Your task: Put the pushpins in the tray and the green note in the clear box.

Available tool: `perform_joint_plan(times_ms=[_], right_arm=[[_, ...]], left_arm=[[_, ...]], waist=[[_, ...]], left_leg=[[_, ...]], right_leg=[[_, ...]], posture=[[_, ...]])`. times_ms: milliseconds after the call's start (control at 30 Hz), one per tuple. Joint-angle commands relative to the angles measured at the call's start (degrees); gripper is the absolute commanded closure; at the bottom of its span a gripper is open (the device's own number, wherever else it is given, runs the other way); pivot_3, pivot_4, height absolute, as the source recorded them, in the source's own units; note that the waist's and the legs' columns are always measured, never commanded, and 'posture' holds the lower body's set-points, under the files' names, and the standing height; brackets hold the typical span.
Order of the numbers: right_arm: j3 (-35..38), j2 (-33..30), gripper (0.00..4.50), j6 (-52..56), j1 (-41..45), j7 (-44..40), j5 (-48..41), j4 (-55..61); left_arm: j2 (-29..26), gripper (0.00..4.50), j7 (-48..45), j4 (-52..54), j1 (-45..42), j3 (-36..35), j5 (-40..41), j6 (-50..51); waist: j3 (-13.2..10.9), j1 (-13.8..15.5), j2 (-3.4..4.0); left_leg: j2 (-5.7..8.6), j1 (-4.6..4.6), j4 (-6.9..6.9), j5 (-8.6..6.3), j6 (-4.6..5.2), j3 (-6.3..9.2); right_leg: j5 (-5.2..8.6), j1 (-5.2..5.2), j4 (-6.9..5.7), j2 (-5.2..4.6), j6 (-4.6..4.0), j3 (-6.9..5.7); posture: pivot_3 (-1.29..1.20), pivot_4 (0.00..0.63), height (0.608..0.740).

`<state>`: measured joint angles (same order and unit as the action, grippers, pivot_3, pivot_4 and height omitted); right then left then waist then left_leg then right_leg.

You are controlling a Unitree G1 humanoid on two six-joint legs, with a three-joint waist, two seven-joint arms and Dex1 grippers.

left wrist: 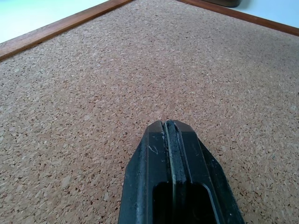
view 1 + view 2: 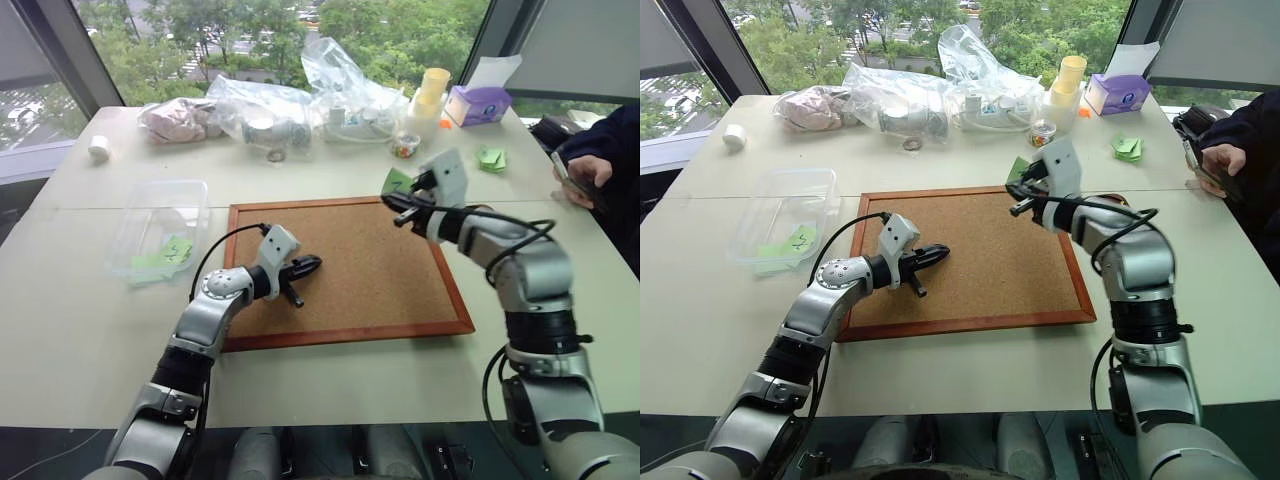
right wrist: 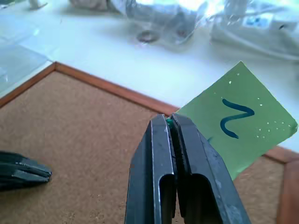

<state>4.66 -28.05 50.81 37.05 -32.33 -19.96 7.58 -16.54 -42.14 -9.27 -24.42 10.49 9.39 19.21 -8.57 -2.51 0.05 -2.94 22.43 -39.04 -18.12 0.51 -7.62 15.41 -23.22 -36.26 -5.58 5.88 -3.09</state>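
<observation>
My right gripper (image 3: 170, 120) is shut on a corner of the green note (image 3: 238, 126), a bright green slip with a dark scribble. It holds the note (image 2: 396, 181) in the air above the far right corner of the corkboard (image 2: 350, 290). My left gripper (image 2: 312, 263) is shut on nothing and hovers low over the cork, left of the middle. The clear box (image 2: 160, 225) sits on the table left of the board with green slips inside. Beyond the board's frame, a dark glossy edge that may be the tray (image 1: 224, 2) peeks in. The pushpins are too small to make out.
Crinkled plastic bags (image 2: 300, 105), yellow cups (image 2: 432, 90) and a purple tissue box (image 2: 480, 103) line the table's far side. Crumpled green paper (image 2: 490, 158) lies at the far right. A person's hand (image 2: 590, 172) rests at the right edge. A white roll (image 2: 98, 148) sits far left.
</observation>
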Motion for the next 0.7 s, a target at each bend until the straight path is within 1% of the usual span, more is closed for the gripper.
perform_joint_plan(times_ms=[33,167,300,400,500,667,700], right_arm=[[0.38,-2.5,4.47,2.02,-0.89,-2.15,-2.59,5.36],[-1.22,-4.7,4.47,3.5,-3.26,-4.81,-4.52,9.54],[-4.32,-6.4,4.47,3.18,-5.77,-7.47,-5.43,13.47],[-6.38,-6.86,4.47,2.62,-6.68,-8.54,-5.52,15.22],[-8.13,-6.84,4.5,2.21,-6.8,-8.66,-5.21,16.04],[-11.19,-7.55,4.5,0.48,-6.56,-9.37,-4.19,17.71],[-11.73,-7.69,4.5,0.21,-6.43,-9.5,-4.04,18.08]], left_arm=[[-1.28,4.5,-0.24,-3.63,3.07,1.64,-1.64,3.07],[-0.85,4.5,-0.85,-2.73,1.19,-0.37,0.62,3.97],[0.81,4.5,-0.85,1.65,-2.74,-5.84,8.3,10.49],[1.22,4.5,-0.52,3.82,-6.09,-8.48,12.26,15.21],[2.09,3.49,0.27,4.8,-8.91,-10.55,15.77,19.57],[4.9,1.0,2.59,3.71,-13.06,-14.8,22.37,26.92],[5.64,0.56,3.16,3.03,-13.98,-15.82,23.92,28.68]], waist=[[0.0,-0.03,0.0],[0.0,0.01,0.0],[-0.05,0.1,-0.07],[-0.14,0.16,-0.21],[-0.16,0.51,-0.24],[-0.17,1.8,-0.26],[-0.17,1.9,-0.26]], left_leg=[[0.0,0.0,0.0,-0.01,0.01,0.0],[0.0,0.0,0.01,-0.03,0.05,0.0],[0.0,0.03,0.0,-0.05,0.1,0.01],[0.02,0.17,-0.02,-0.05,0.1,0.02],[0.04,0.37,-0.1,0.03,-0.05,0.05],[0.1,0.55,-0.14,0.09,-0.15,0.1],[0.12,0.59,-0.14,0.09,-0.15,0.13]], right_leg=[[0.0,0.0,0.0,0.0,0.0,0.0],[0.0,0.0,0.0,0.0,0.0,0.0],[0.0,-0.02,0.01,0.0,0.0,0.0],[-0.01,-0.14,0.01,0.0,0.01,-0.02],[-0.01,-0.27,0.01,0.01,0.02,-0.05],[-0.01,-0.33,0.09,0.01,0.02,-0.09],[-0.01,-0.35,0.11,0.01,0.02,-0.11]], posture=[[0.0,0.15,0.74],[0.0,0.15,0.74],[0.0,0.15,0.74],[0.0,0.15,0.74],[0.0,0.15,0.74],[0.0,0.15,0.74],[0.0,0.15,0.74]])
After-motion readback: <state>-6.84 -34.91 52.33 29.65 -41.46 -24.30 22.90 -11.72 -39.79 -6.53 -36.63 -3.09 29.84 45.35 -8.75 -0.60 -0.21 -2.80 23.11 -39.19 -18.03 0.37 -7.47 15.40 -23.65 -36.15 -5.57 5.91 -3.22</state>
